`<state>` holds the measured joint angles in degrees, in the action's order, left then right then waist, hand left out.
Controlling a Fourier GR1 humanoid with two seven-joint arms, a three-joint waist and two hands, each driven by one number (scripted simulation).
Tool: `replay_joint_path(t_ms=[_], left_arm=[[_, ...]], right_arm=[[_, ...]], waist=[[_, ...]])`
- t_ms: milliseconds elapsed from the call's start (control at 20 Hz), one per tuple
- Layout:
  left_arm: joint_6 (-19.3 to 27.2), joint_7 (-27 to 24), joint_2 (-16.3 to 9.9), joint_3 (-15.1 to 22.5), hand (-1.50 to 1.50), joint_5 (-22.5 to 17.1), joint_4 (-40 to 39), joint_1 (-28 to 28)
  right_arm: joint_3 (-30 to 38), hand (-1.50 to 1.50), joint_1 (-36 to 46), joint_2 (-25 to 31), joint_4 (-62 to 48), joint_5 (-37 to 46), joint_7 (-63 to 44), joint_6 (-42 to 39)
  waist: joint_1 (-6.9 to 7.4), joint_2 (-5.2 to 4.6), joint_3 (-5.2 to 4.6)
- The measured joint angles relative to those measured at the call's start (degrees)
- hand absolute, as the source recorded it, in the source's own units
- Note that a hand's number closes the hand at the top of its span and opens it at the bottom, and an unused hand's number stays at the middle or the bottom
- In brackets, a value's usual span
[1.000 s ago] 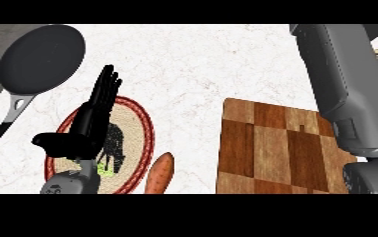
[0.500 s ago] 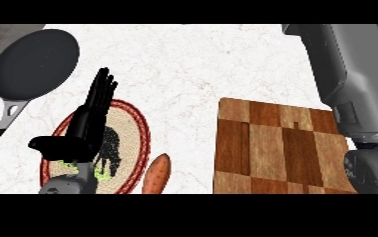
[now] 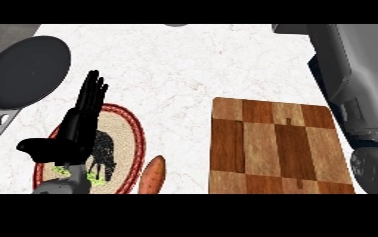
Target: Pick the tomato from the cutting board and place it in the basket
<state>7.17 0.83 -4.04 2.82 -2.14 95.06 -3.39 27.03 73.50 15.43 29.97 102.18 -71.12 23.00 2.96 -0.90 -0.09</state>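
White marbled desk [image 3: 184,71] carrying a wooden cutting board [image 3: 273,146] at right, bare of any tomato, and a dark pan [image 3: 29,71] far left. Round red-rimmed basket [image 3: 125,131] beneath the left hand [image 3: 70,136], fingers straight, thumb out. Sweet potato [image 3: 153,176] beside the basket; right hand unseen.

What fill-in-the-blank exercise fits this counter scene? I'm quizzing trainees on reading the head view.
The left hand, fingers straight, shows above the red-rimmed ____.
The dark pan lies at the view's upper ____.
The orange vegetable lies just left of the wooden ____.
Missing words: basket; left; cutting board.
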Motion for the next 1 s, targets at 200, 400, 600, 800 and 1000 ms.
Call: replay_joint_path(t_ms=[200,400,600,800,1000], left_arm=[[0.12,0.07,-0.07,-0.2,0.0,0.1,-0.01,0.54],[0.41,-0.42,0.24,-0.03,0.0,0.42,0.29,1.46],[-0.24,0.12,-0.45,-1.04,0.0,-0.57,0.77,1.97],[-0.12,0.35,-0.59,-1.36,0.0,-0.45,0.74,1.83],[0.65,0.65,-0.06,-0.9,0.0,0.32,1.18,2.26]], right_arm=[[1.8,1.5,-1.64,-0.02,0.95,1.83,0.46,0.78],[3.59,1.5,-3.1,0.12,2.04,3.07,0.89,0.95],[5.36,1.5,-5.54,-0.43,4.12,3.59,1.5,0.74],[7.18,1.5,-7.71,-1.47,5.43,3.72,2.06,0.22],[9.1,1.5,-10.61,-1.29,7.11,3.13,3.4,-0.31]], waist=[[-0.86,0.26,0.02],[-1.48,0.52,0.04],[-2.23,0.81,0.05],[-2.48,0.86,0.07],[-2.73,0.94,0.07]])
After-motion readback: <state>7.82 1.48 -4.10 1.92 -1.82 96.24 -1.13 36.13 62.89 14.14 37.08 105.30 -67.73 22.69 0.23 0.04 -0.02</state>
